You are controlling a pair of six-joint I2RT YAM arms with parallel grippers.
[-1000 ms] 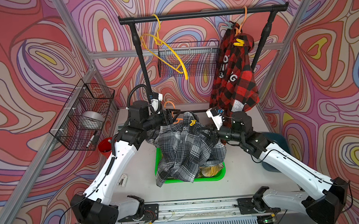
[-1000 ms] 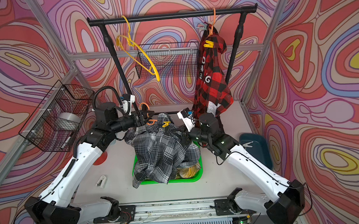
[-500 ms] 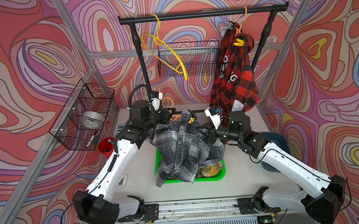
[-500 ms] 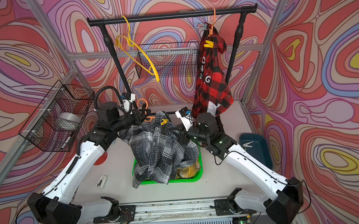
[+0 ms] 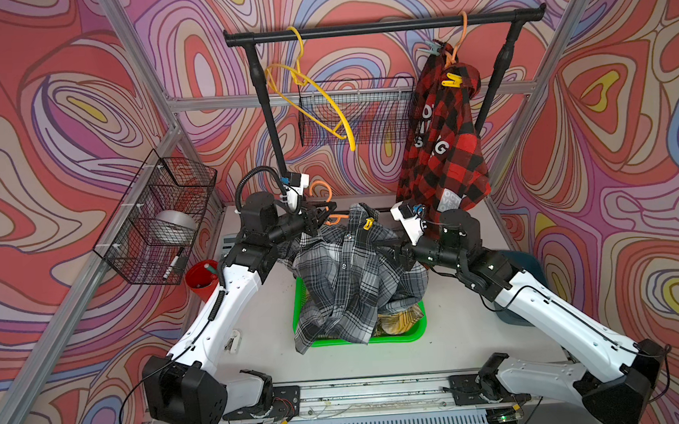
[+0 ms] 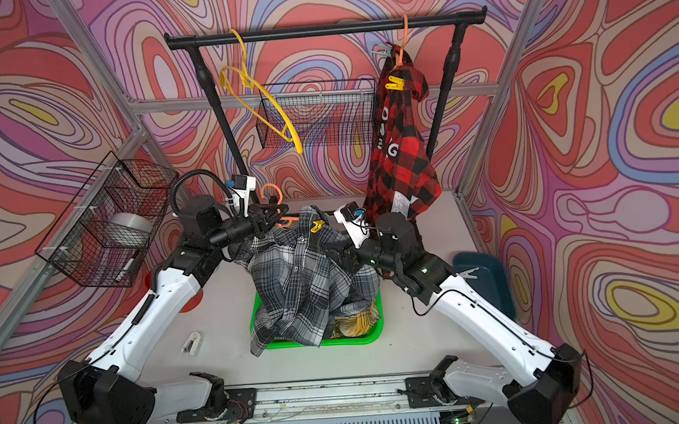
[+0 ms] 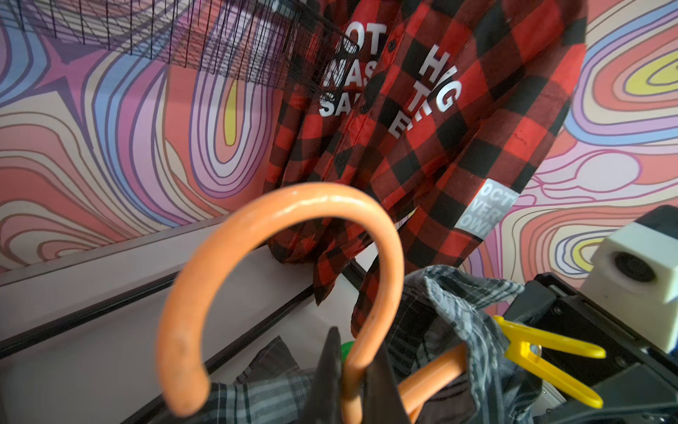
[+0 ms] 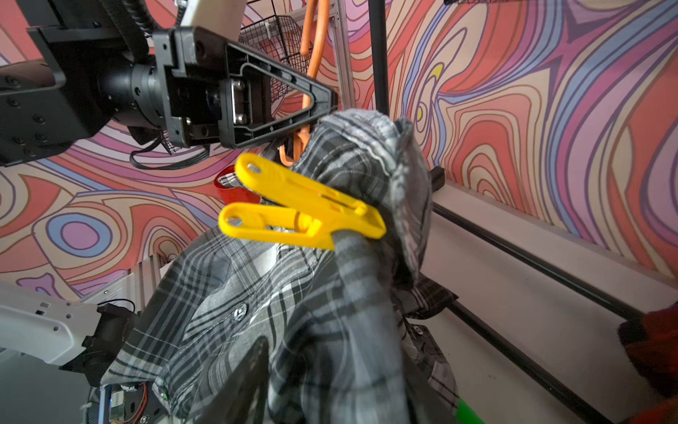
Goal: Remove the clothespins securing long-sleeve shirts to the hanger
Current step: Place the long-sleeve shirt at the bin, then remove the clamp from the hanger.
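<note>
Clamping the orange hanger (image 7: 279, 205), left tool (image 7: 353, 361) sits beside yellow clothespin (image 7: 528, 348).

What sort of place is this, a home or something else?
Probably a robot test cell, not a home: an aluminium frame lines swirl-patterned walls, and two robot arms sit on a rail before a garment rack.

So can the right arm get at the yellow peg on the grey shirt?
Probably yes. The yellow clothespin points its handles at the right gripper with nothing between, and the left gripper holds the orange hanger. The grey shirt bunches close around it, though.
</note>
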